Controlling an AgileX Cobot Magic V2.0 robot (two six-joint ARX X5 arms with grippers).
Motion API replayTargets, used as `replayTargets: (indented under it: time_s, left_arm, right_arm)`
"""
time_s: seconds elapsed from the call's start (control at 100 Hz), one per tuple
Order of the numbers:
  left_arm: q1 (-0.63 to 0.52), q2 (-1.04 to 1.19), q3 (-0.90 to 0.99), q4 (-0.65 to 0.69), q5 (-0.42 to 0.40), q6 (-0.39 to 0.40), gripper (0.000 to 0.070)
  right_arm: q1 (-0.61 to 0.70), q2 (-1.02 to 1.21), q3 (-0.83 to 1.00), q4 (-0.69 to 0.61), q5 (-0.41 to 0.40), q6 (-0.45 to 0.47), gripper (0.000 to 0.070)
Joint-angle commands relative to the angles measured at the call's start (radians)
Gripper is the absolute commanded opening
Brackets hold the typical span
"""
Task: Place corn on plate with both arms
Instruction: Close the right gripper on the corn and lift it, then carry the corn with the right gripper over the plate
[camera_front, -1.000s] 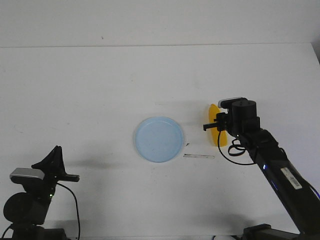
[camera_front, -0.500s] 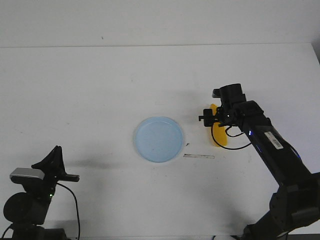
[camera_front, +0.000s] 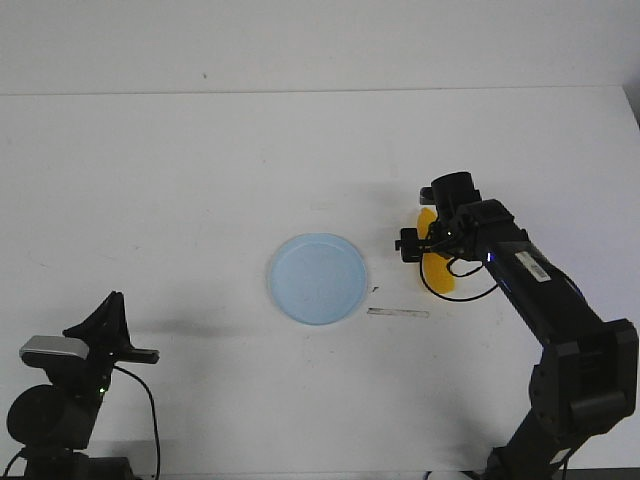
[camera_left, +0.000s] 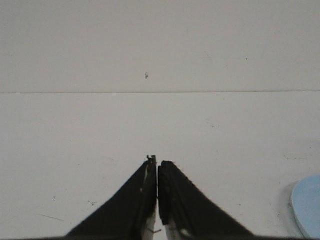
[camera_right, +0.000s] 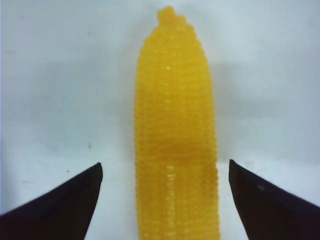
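Observation:
The yellow-orange corn (camera_front: 441, 279) lies on the white table just right of the pale blue plate (camera_front: 318, 280). My right gripper (camera_front: 432, 250) hangs over the corn and hides its middle. In the right wrist view the corn (camera_right: 175, 125) lies lengthwise between the open fingers, pointed end away from the wrist. The right gripper (camera_right: 165, 167) straddles it with a gap on each side. My left gripper (camera_front: 113, 305) is at the near left corner, far from both. In the left wrist view the left gripper (camera_left: 157, 162) is shut and empty, with the plate's rim (camera_left: 306, 206) at the frame's edge.
A thin pale strip (camera_front: 397, 313) lies on the table between the plate and the corn, towards the front. The table's far edge meets a white wall (camera_front: 320, 45).
My right arm has lowered and opened its gripper over the corn, so the open fingers now straddle it. The left arm, plate and corn have not moved.

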Motion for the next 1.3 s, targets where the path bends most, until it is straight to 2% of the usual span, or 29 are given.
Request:
replayTargets:
  time_s: [0.0,0.15,0.32,0.4,0.45,0.49,0.95,1.17,1.29]
  left_arm:
    - [0.003,-0.001,0.01,0.014,-0.003,0.013,0.0003]
    - [0.003,-0.001,0.01,0.014,-0.002,0.013,0.0003]
    - [0.003,-0.001,0.01,0.014,-0.003,0.013,0.0003]
    - [0.003,-0.001,0.01,0.014,-0.003,0.013,0.0003]
    - [0.003,-0.001,0.01,0.014,-0.003,0.013,0.0003]
    - [0.003,-0.001,0.01,0.014,-0.003,0.013,0.0003]
    - [0.003,-0.001,0.01,0.014,-0.003,0.013,0.0003]
    - [0.003,-0.001,0.01,0.014,-0.003,0.013,0.0003]
    - [0.003,-0.001,0.01,0.014,-0.003,0.013,0.0003]
  right_arm:
    - [0.001,0.036,0.019,-0.002,0.003,0.001,0.0566]
    - [-0.001,0.053,0.019,0.001,0.004,-0.002,0.0563]
    - [-0.006,0.06,0.019,0.002,0.004,-0.002,0.0515]
    - [-0.006,0.06,0.019,0.001,0.004,-0.002,0.041]
    - [-0.006,0.06,0.019,0.002,0.004,-0.002,0.0319]
    - [-0.006,0.06,0.019,0.002,0.004,-0.002,0.0295]
    - [0.012,0.018,0.064,-0.002,0.003,-0.004,0.0295]
    - [0.134,-0.01,0.126,0.009,-0.017,-0.061,0.0295]
    - [0.217,-0.009,0.126,0.026,-0.076,-0.115,0.0295]
